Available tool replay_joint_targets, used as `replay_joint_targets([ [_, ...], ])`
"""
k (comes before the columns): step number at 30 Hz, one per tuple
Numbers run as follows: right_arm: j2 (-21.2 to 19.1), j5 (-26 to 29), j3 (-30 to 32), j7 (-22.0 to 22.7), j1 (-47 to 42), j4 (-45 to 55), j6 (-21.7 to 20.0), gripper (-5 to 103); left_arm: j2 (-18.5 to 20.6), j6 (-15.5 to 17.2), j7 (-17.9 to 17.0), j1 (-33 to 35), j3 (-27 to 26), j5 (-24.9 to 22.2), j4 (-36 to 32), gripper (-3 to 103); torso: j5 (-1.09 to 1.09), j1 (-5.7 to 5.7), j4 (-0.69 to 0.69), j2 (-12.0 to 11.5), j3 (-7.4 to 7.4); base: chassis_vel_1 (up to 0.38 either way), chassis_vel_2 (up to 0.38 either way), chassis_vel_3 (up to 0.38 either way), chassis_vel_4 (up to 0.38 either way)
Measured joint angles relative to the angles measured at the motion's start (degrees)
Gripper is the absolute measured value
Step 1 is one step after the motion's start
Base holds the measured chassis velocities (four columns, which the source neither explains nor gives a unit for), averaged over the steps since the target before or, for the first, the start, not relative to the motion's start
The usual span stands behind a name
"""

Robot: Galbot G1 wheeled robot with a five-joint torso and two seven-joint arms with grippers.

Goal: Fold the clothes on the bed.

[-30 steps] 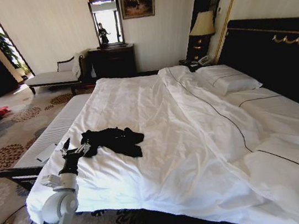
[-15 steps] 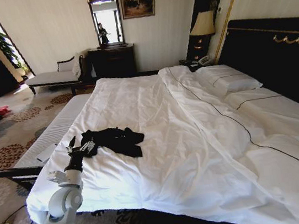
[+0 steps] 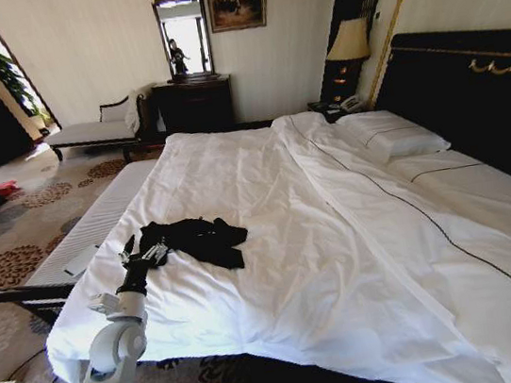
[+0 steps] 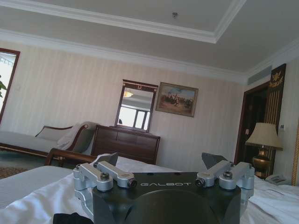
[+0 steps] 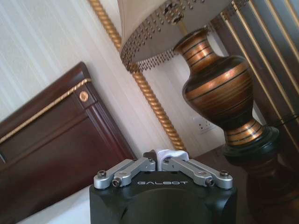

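Observation:
The clothes are one black T-shirt [image 3: 194, 240], lying crumpled on the white duvet near the left edge of the bed [image 3: 342, 265]. My left gripper [image 3: 144, 251] is at the shirt's near-left edge, open, with nothing between its fingers. In the left wrist view the left gripper [image 4: 161, 161] stands wide open, and a scrap of the black T-shirt [image 4: 70, 218] shows just below it. The right gripper [image 5: 163, 161] is shut, close to a striped lamp base [image 5: 224, 93] and the dark headboard [image 5: 56, 140].
A white-cushioned bench [image 3: 89, 229] runs along the bed's left side, with a dark bar [image 3: 13, 295] in front of it. A chaise longue [image 3: 85, 132], a dresser with a mirror [image 3: 192, 105] and a bedside lamp [image 3: 346, 43] stand by the far wall. Pillows [image 3: 392, 145] lie at the headboard [image 3: 475, 94].
My left arm has barely moved, the open gripper still at the shirt's edge. The shirt has not moved.

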Motion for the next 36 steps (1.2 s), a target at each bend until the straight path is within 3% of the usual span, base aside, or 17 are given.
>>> replay_joint_targets([
  [2, 0.0, -0.8, -0.8, 0.2, 0.1, 0.9, -0.4, 12, 0.0, 0.0, 0.0, 0.4, -0.6, 0.0, -0.2, 100, -0.02, 0.00, 0.00, 0.0, 0.00, 0.000, 0.000, 0.000, 0.000],
  [5, 0.0, -2.4, -2.0, 1.5, 0.0, 2.3, -1.0, 12, 0.1, -0.1, 0.0, 0.9, -1.5, 0.0, -0.5, 100, 0.00, -0.01, 0.07, 0.0, -0.01, 0.000, 0.000, 0.000, 0.000],
  [6, 0.0, -2.9, -2.4, 2.0, -0.2, 3.0, -1.1, 22, 0.1, -0.1, 0.0, 1.0, -1.8, 0.0, -0.5, 100, 0.00, -0.01, 0.08, 0.0, 0.00, 0.000, 0.000, 0.000, 0.000],
  [9, 0.0, -3.8, -3.6, 4.5, -2.0, 7.0, -1.9, 39, 0.3, -0.1, 0.1, 1.6, -3.1, 0.0, -0.8, 100, 0.00, 0.00, 0.07, 0.0, 0.00, 0.000, 0.000, 0.000, 0.000],
  [11, 0.0, -3.8, -3.6, 5.4, -2.5, 8.1, -2.4, 39, 0.3, -0.1, 0.1, 1.7, -3.3, 0.0, -0.9, 100, 0.00, -0.01, 0.07, 0.0, 0.00, 0.000, 0.000, 0.000, 0.000],
  [15, 0.0, -3.5, -2.1, 12.1, -4.6, 13.3, -5.6, 61, 0.2, -0.1, 0.1, 2.2, -4.4, -0.1, -1.2, 100, -0.01, 0.00, 0.07, 0.0, 0.00, 0.000, 0.000, 0.000, 0.000],
  [18, 0.0, -3.9, -0.3, 15.2, -4.6, 14.7, -7.4, 66, 0.0, -0.1, 0.1, 2.5, -4.8, -0.1, -1.4, 100, 0.00, 0.00, 0.07, 0.0, 0.00, 0.000, 0.000, 0.000, 0.000],
  [21, 0.0, -5.1, 3.7, 18.3, -2.9, 14.9, -9.7, 83, -0.4, -0.1, 0.1, 3.0, -5.3, -0.1, -1.9, 100, 0.01, 0.00, 0.07, 0.0, 0.00, 0.000, 0.000, 0.000, 0.000],
  [22, 0.0, -5.1, 3.7, 18.3, -2.9, 14.9, -9.7, 83, -0.4, -0.1, 0.1, 3.0, -5.3, -0.1, -1.9, 100, 0.01, 0.00, 0.07, 0.0, 0.00, 0.000, 0.000, 0.000, 0.000],
  [24, 0.0, -5.9, 6.6, 19.0, -2.2, 14.4, -10.3, 93, -0.6, -0.1, 0.1, 3.2, -5.3, 0.0, -2.2, 100, 0.01, 0.00, 0.08, 0.0, 0.00, 0.000, 0.000, 0.000, 0.000],
  [29, -0.1, -6.0, 10.1, 18.1, -1.6, 13.9, -10.4, 100, -1.0, -0.1, 0.1, 3.2, -5.1, 0.6, -2.4, 100, 0.01, -0.01, 0.06, 0.0, 0.00, 0.000, 0.000, 0.000, 0.000],
  [36, -4.6, -6.3, 10.5, 11.2, 2.7, 15.6, -11.4, 100, -1.0, 0.1, 0.1, 3.6, -5.5, 1.3, -3.1, 100, 0.01, -0.01, 0.07, 0.0, 0.00, 0.000, 0.000, 0.000, 0.000],
])
